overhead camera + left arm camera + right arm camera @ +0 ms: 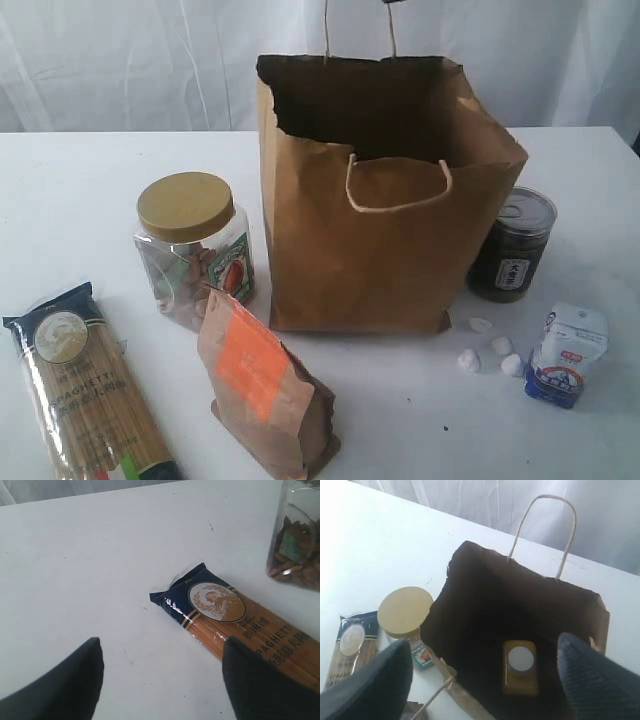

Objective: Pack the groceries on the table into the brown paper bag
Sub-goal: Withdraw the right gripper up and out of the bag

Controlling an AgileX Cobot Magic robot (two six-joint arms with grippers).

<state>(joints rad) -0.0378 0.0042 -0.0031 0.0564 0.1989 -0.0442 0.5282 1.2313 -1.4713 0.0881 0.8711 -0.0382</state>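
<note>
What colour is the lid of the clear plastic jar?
The jar lid is tan; clearest in exterior view.

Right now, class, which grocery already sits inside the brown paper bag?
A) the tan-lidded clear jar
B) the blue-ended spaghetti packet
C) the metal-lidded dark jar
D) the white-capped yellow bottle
D: the right wrist view looks down into the brown paper bag and shows the white-capped yellow bottle on its floor, while the other three are outside it.
</note>
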